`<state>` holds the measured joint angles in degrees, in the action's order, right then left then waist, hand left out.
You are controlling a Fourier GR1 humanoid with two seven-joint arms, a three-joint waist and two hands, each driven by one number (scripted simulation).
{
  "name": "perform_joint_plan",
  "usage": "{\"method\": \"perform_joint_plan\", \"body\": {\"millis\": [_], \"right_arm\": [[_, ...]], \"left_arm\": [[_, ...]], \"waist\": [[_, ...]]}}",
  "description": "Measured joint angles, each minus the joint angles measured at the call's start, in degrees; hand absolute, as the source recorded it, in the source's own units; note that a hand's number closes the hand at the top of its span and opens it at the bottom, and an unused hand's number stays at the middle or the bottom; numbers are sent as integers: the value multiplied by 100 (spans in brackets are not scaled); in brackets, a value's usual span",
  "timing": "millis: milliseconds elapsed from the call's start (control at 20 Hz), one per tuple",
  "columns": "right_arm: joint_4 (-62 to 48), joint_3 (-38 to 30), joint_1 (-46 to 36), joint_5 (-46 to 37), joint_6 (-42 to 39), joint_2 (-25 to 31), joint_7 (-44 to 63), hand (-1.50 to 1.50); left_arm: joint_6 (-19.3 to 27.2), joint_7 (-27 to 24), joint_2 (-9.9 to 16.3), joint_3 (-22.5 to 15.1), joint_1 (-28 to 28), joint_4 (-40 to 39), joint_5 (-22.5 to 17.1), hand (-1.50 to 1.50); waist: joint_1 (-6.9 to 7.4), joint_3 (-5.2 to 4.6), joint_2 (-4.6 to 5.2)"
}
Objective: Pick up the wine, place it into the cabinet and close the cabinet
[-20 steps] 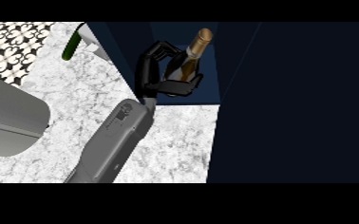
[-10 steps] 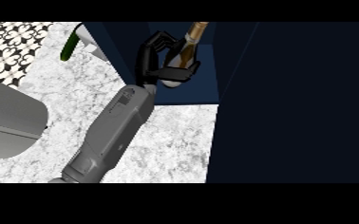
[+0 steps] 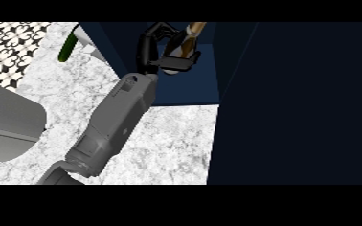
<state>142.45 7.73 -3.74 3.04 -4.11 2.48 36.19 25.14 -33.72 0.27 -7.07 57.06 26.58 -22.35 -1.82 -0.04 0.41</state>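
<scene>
The wine bottle (image 3: 186, 39), brown with a dark body, stands tilted inside the dark blue cabinet (image 3: 192, 87) near the top of the head view. My left hand (image 3: 150, 45) is shut on the wine, fingers curled over it from the left and the thumb below it. The hand hides the bottle's lower part. The grey forearm runs from the lower left up to the cabinet opening. My right hand does not show.
A large dark panel (image 3: 297, 105), which looks like the open cabinet door, fills the right side. A green object (image 3: 66, 49) lies at the upper left by the patterned wall (image 3: 21, 40). A grey rounded object (image 3: 17, 124) sits on the marble counter (image 3: 166, 143) at the left edge.
My left hand has carried the wine upward in the view, deeper into the cabinet, and the forearm has followed it.
</scene>
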Motion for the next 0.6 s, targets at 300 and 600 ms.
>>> {"method": "perform_joint_plan", "body": {"millis": [300,600], "right_arm": [[-31,60,-38,-20,-24,-5,-8,-150],[-65,80,23,-3,-93,-47,-143,-150]], "left_arm": [[171,-337,-4,134,408,-550,-111,150],[-1,-584,9,455,674,-1075,-230,150]], "waist": [[-47,0,13],[-103,2,38]]}}
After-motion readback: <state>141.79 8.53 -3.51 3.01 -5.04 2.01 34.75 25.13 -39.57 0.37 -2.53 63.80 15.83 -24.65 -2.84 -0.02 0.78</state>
